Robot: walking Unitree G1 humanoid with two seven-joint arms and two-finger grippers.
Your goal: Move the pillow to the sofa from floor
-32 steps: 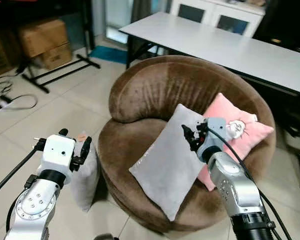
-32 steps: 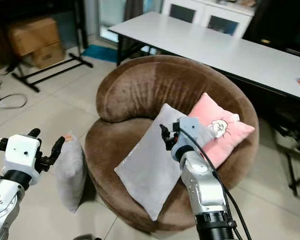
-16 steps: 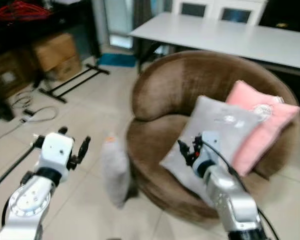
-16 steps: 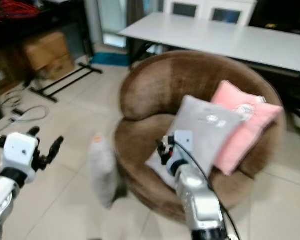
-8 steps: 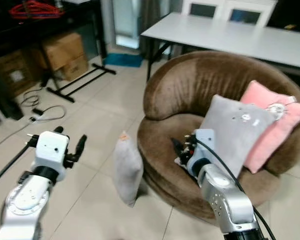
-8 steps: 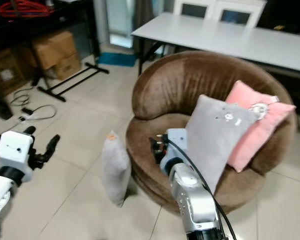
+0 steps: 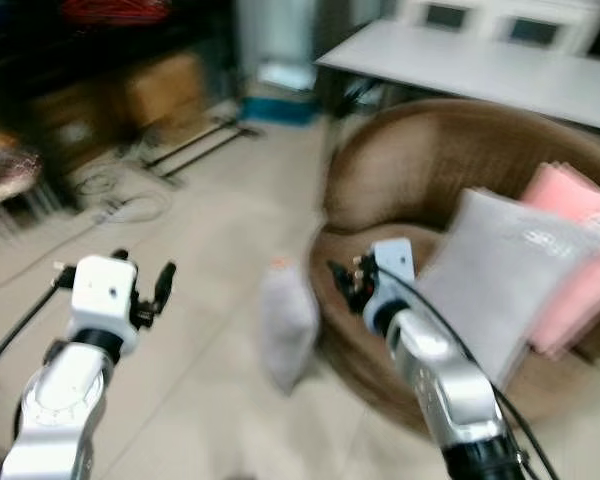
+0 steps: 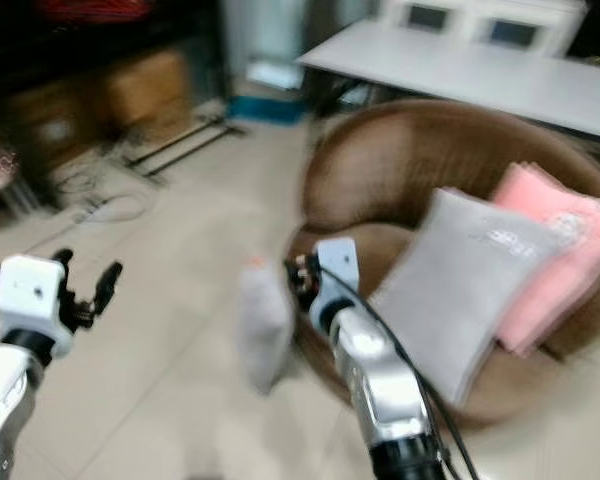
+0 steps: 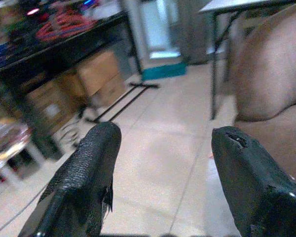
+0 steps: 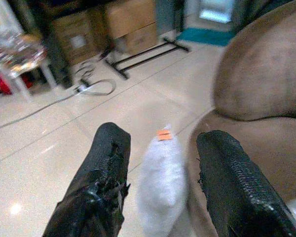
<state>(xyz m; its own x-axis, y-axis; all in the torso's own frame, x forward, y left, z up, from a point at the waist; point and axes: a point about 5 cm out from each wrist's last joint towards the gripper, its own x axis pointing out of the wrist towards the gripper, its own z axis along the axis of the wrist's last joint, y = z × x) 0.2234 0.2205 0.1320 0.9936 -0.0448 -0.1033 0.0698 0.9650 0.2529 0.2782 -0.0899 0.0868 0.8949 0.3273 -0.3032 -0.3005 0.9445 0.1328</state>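
A small grey pillow (image 7: 287,320) with an orange tag stands on the tiled floor, leaning against the front left of the round brown sofa (image 7: 430,170); it also shows as the grey pillow (image 10: 160,185) in the right wrist view. My right gripper (image 7: 348,282) is open, raised just right of the pillow and apart from it, its fingers (image 10: 108,182) framing it. My left gripper (image 7: 140,290) is open, held up over bare floor well left of the pillow. The head views are blurred.
On the sofa seat lie a large grey cushion (image 7: 510,280) and a pink cushion (image 7: 585,260). A long white table (image 7: 500,70) stands behind the sofa. Cardboard boxes (image 7: 160,90), a black rack and floor cables (image 7: 120,205) are at the left.
The whole picture has shifted right and blurred, so the camera has turned left. Sofa and floor pillow now sit further right; my right gripper is now closer to the pillow.
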